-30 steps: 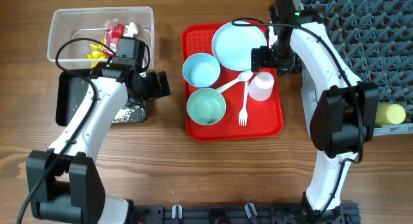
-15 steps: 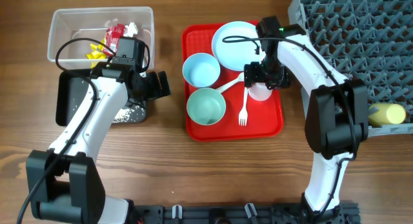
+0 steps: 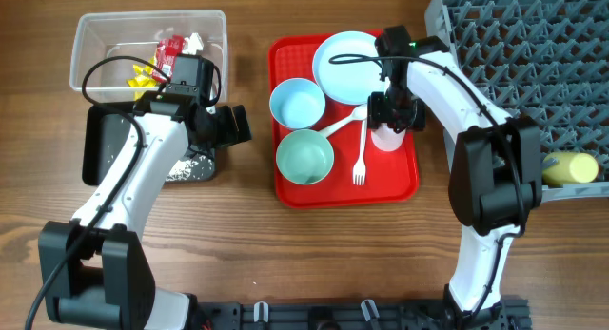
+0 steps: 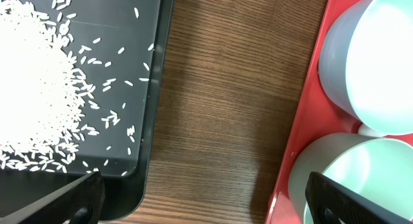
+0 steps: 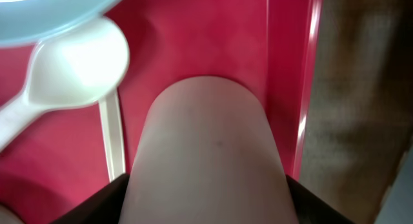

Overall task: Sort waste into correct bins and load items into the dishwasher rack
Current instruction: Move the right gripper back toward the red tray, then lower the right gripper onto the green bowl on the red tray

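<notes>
- Our right gripper point(image 3: 388, 119) has its jaws closed against both sides of the white plastic cup point(image 5: 206, 153), which sits on the flat red serving tray point(image 3: 400, 183).
- Our left gripper point(image 4: 206, 201) hangs wide open and empty over the wooden table point(image 4: 219, 88), between the shallow black rectangular tub point(image 4: 151, 121) and that tray.

Tray point(image 3: 392, 181) centre, carrying plate point(image 3: 347, 66), bowls point(image 3: 296, 102), cup point(image 3: 385, 139), fork point(image 3: 361, 155), spoon point(image 3: 335, 126); tubs point(image 3: 95, 47) left, rack point(image 3: 533, 64) right.

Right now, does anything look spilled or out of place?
The yellow cup lies on its side at the near edge of the dishwasher rack, not upright. The rice is contained in the black tub.
</notes>
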Controlling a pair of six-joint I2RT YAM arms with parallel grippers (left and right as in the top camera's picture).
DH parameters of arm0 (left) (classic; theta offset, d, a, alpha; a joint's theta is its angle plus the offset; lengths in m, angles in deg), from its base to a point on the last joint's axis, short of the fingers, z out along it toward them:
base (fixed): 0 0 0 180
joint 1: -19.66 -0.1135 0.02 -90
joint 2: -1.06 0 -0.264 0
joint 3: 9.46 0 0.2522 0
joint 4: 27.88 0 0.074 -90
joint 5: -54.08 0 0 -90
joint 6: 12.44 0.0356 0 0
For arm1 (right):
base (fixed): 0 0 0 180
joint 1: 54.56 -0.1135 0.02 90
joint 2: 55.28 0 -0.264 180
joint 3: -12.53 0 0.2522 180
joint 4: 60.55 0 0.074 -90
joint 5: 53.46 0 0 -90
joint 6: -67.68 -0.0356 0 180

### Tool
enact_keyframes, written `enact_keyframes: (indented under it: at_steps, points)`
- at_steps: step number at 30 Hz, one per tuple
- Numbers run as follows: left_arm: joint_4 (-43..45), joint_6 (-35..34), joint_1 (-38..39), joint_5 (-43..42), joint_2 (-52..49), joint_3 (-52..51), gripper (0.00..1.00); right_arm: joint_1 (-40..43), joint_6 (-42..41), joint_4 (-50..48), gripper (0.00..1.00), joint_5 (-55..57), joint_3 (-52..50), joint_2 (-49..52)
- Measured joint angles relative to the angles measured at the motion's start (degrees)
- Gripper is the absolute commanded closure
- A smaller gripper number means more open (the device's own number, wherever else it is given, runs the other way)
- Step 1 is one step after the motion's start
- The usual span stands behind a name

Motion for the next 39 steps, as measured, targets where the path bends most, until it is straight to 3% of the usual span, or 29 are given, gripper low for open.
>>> enact_keyframes:
  at_steps: [6,12,20,32,39]
  points:
    - [-0.02,0.0,0.0,0.0,0.0,0.0,0.0,-0.04,0.48,5.51,0.49,0.04,0.79,-2.03]
    - [0.0,0.0,0.0,0.02,0.0,0.0,0.0,2.36,2.99,9.53,0.49,-3.06,2.19,-15.69]
    - [-0.02,0.0,0.0,0.0,0.0,0.0,0.0,18.47,6.14,14.73,0.49,-3.58,2.34,-28.85]
    - [0.0,0.0,0.0,0.02,0.0,0.0,0.0,50.4,6.12,6.54,0.49,-4.0,2.36,-29.03]
    - [0.0,0.0,0.0,0.0,-0.02,0.0,0.0,55.49,4.55,-0.07,0.5,-4.02,2.36,-27.02]
